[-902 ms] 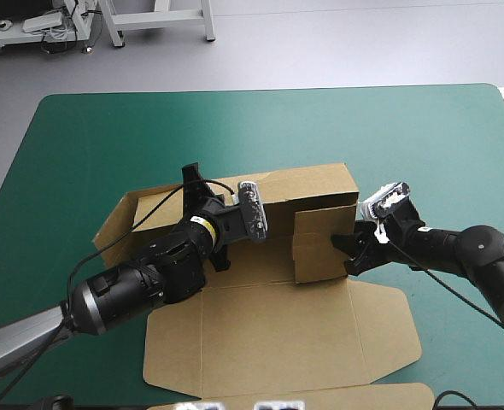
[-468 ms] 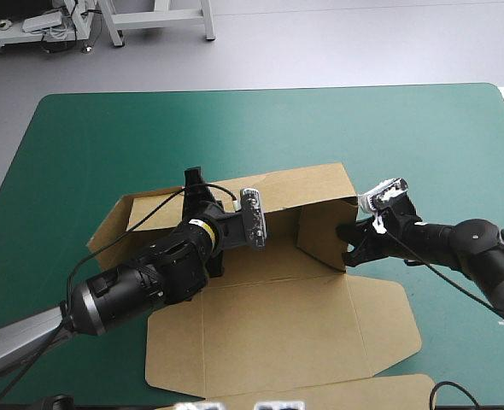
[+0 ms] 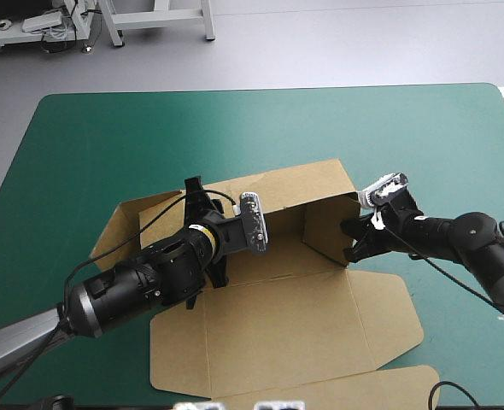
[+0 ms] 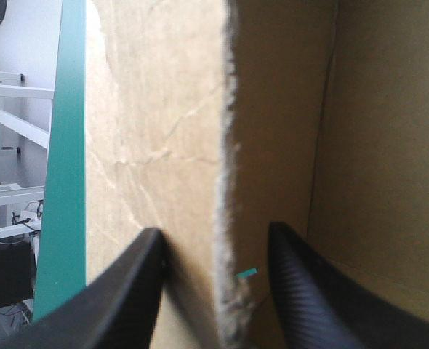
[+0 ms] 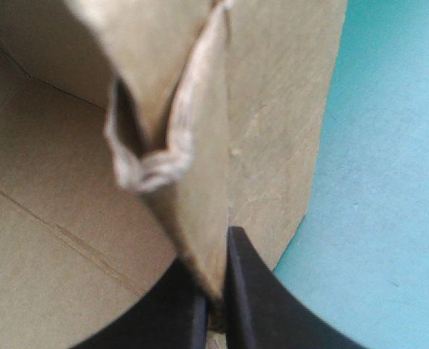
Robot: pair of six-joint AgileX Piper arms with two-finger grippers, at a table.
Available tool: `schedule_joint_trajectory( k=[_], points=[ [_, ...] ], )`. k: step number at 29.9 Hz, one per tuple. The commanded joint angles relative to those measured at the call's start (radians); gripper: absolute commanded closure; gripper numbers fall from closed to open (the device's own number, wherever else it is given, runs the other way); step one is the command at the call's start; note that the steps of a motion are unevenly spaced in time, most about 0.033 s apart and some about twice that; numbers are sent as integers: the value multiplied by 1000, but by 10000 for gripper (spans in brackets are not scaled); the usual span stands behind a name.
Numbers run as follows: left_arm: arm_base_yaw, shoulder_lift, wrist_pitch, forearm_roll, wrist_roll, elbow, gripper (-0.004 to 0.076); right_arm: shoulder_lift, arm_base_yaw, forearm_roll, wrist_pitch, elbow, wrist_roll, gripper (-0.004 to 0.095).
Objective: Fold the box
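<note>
Brown board of the box (image 3: 278, 325) lies mid-table on the teal-green cover (image 3: 235, 120), its far and right walls raised. From the left wrist, the left gripper (image 4: 214, 236) stands apart, astride a wall's edge. From the right wrist, the right gripper (image 5: 216, 243) pinches the folded right wall

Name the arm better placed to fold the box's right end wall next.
Right, likely: the right gripper is shut on that raised end wall; the left gripper stands open astride another wall.

The counter (image 3: 98, 128) is dressed in a teal-green cover (image 3: 423, 137). Its far corners are rounded. The cover lies smooth.
</note>
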Motion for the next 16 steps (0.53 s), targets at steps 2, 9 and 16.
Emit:
schedule_joint_trajectory(
  k=[2,9,16],
  points=[
    [-10,-54,-34,-14,-28,-24,204,-21,2,45,-61,-52,35,925],
    [-13,-116,-84,-14,-46,-24,194,-21,2,30,-157,-59,68,925],
    [-13,-162,-121,-14,-46,-26,194,-21,2,24,-208,-59,103,925]
  ],
)
